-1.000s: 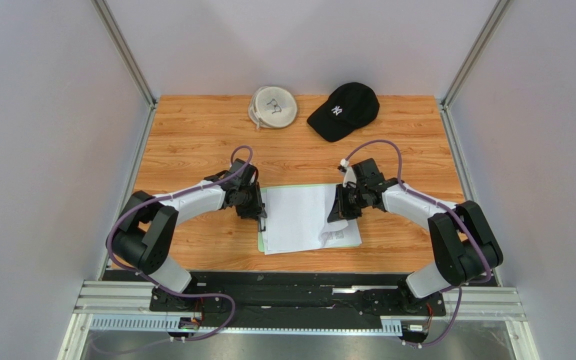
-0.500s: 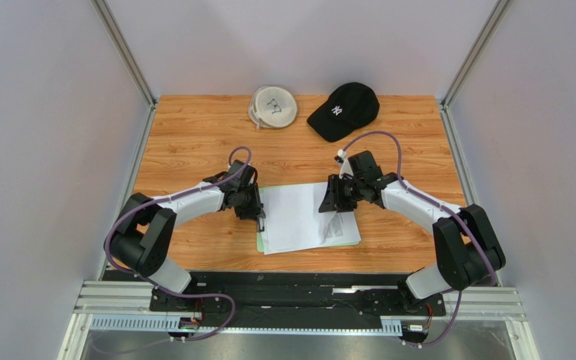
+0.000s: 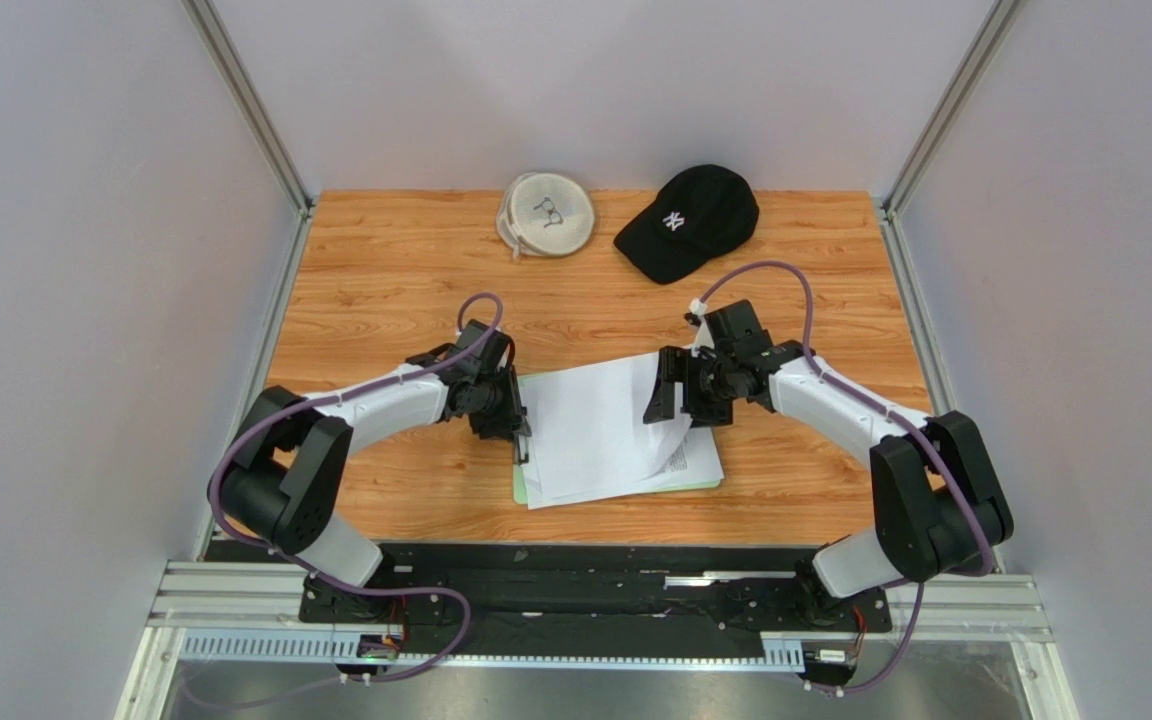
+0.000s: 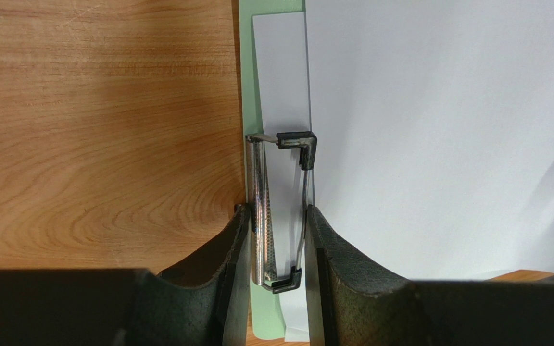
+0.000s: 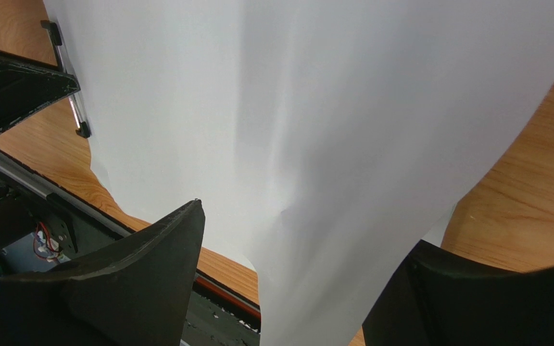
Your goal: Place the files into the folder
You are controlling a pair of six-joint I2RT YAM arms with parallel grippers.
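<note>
The files (image 3: 597, 428) are white sheets lying on the pale green folder (image 3: 521, 486), which shows only as a thin rim at the left and near edges. My left gripper (image 3: 516, 422) is shut on the folder's metal clip (image 4: 280, 209) at the left short end, one finger (image 4: 233, 274) on each side of it. In the left wrist view the green folder (image 4: 247, 108) edge and the files (image 4: 439, 130) lie flat beyond the clip. My right gripper (image 3: 672, 393) stands open over the right end, where a curled-up sheet (image 5: 316, 144) hangs loose between its wide-spread fingers (image 5: 150, 274).
A black cap (image 3: 687, 221) and a round white case with glasses on it (image 3: 546, 213) lie at the table's far edge. Grey walls and metal posts close in both sides. The arms' black base rail (image 3: 597, 578) runs along the near edge.
My right gripper has gone from shut to open, letting go of the sheet it held, and has shifted slightly back. The sheet's right end now curls upward. The left gripper has stayed on the clip.
</note>
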